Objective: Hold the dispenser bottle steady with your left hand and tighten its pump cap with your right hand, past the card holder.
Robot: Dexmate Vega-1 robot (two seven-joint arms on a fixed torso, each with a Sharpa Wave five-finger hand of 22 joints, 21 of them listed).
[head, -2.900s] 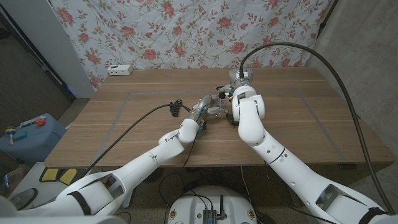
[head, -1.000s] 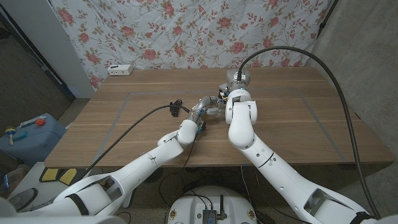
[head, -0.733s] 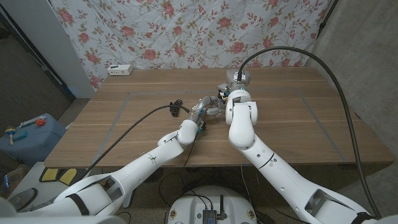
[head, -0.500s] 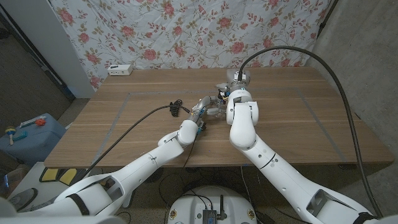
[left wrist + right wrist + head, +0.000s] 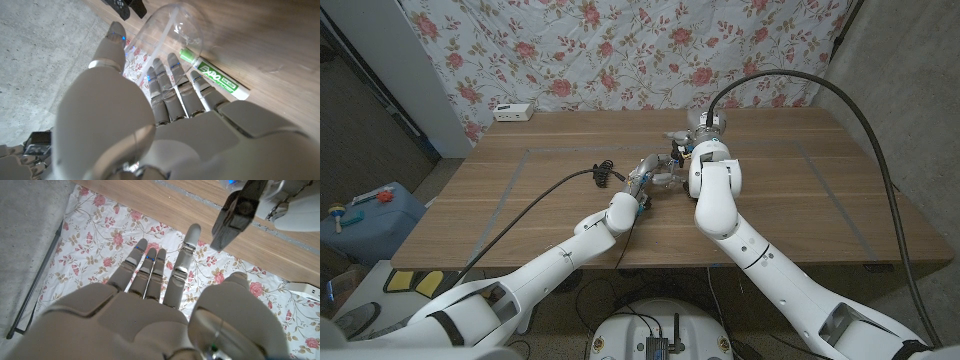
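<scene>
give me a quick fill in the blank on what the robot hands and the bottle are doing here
1. The left robot hand wraps its fingers around a clear ____.
2. Beside the dispenser bottle on the table lies a marker with a ____ cap.
3. The right robot hand has its fingers ____ and holds nothing.

Missing words: bottle; green; spread

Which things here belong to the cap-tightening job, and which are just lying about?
Job: dispenser bottle; left hand gripping it; right hand, holding nothing.
Lying about: green marker beside the bottle; white box at the table's far edge.
</scene>
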